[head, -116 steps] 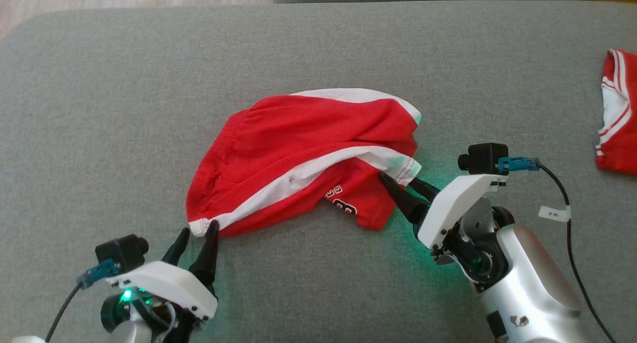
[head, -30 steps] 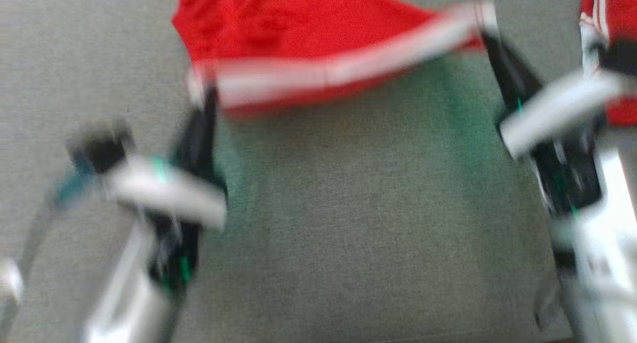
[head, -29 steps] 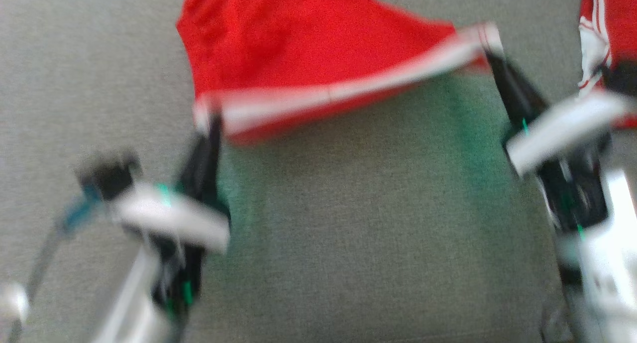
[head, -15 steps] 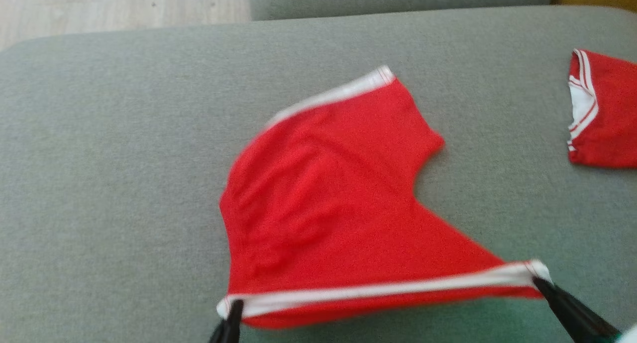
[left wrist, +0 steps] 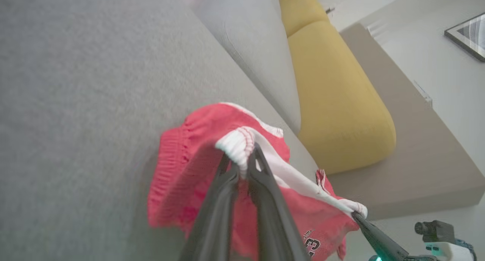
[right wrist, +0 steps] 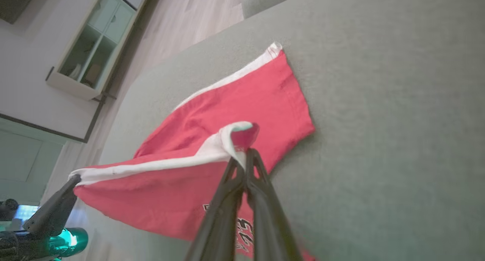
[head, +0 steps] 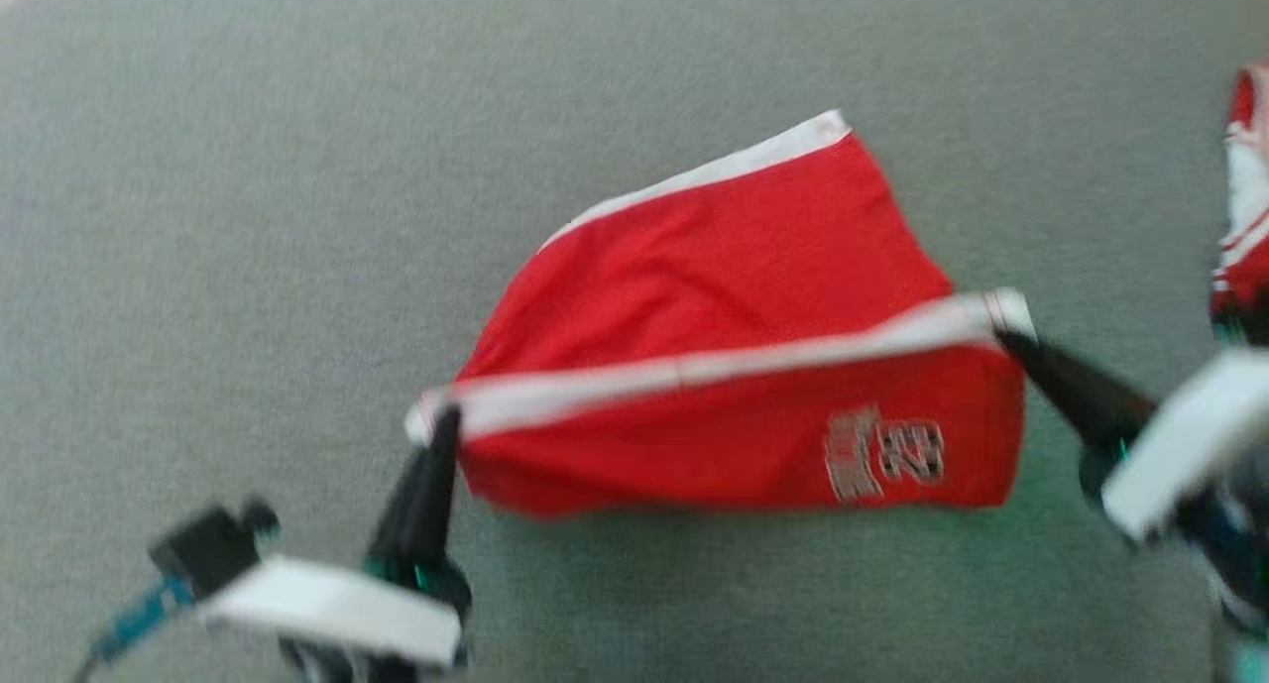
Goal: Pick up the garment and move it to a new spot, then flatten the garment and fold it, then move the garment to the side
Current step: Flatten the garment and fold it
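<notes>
The garment is a pair of red shorts [head: 734,366] with white side stripes and a number print, on the grey sofa cushion [head: 248,217]. Its white-striped edge is lifted and stretched between both grippers, and the leg below hangs folded toward me. My left gripper [head: 446,420] is shut on the left end of the stripe, seen pinched between the fingers in the left wrist view [left wrist: 242,162]. My right gripper [head: 1006,336] is shut on the right end [right wrist: 244,151]. The far half of the shorts [right wrist: 242,98] lies flat on the cushion.
A second red and white garment [head: 1244,197] lies at the right edge of the cushion. A yellow sofa section [left wrist: 333,86] stands beyond the grey one. A cabinet [right wrist: 94,45] and wooden floor lie past the cushion's far edge.
Both grippers, now holding the striped edge, have lifted and carried it back over the shorts, so the printed leg now hangs toward me. The head camera has also shifted.
</notes>
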Available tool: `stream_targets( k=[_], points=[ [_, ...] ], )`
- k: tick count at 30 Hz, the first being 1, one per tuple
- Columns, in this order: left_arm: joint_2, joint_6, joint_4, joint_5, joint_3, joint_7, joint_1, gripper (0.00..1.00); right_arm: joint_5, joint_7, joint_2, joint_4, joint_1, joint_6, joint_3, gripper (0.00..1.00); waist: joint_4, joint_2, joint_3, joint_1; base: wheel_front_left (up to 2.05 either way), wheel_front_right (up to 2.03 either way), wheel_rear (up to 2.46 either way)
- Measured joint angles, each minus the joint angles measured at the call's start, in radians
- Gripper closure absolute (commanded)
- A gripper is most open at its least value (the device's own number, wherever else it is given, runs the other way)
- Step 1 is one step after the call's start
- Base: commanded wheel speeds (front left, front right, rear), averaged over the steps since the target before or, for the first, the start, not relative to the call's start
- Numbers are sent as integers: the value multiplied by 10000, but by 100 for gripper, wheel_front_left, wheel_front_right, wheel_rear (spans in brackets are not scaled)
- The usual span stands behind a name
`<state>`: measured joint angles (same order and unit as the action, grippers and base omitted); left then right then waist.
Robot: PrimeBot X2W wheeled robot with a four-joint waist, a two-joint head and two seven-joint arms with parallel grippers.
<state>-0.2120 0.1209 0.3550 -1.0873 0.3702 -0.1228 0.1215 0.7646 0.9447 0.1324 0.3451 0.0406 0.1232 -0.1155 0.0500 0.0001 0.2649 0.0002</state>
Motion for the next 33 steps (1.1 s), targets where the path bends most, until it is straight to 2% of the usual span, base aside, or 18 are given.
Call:
stream_targets(
  k=[5, 10, 17, 30, 31, 32, 33],
  points=[
    [153, 140, -934, -44, -184, -403, -1747, 100, -581, 326, 21, -1781, 2575, 0, 90, 100, 298, 0, 706, 2, 0, 0, 0],
    [619, 127, -2196, -128, -128, -617, -3311, 100, -1005, 351, 42, -3095, 4069, 0, 188, 100, 672, 0, 1231, 2, 0, 0, 0],
    [955, 113, -3496, -96, -132, -487, -4226, 100, -1356, -232, 48, -4389, 4819, 0, 522, 100, 840, 0, 1531, 0, 0, 0, 0],
    [1158, 12, -4548, -10, -138, -146, -4730, 100, -1588, -1467, 33, -5846, 5796, 0, 876, 100, 948, -1, 1527, -1, 0, 0, 0],
    [1187, 12, -4621, -8, -130, -105, -4756, 91, -1590, -1528, 33, -5960, 5832, 0, 899, 100, 959, 0, 1520, -1, 0, 0, 0],
    [1225, 12, -4700, -10, -128, -77, -4782, 77, -1613, -1601, 33, -6044, 5862, 0, 918, 72, 967, 0, 1520, -2, 0, 0, 0],
    [1256, 12, -4775, -12, -125, -75, -4820, 58, -1728, -1733, 21, -6126, 5878, 0, 911, 18, 971, 0, 1519, -1, 0, 0, 0]
  ],
)
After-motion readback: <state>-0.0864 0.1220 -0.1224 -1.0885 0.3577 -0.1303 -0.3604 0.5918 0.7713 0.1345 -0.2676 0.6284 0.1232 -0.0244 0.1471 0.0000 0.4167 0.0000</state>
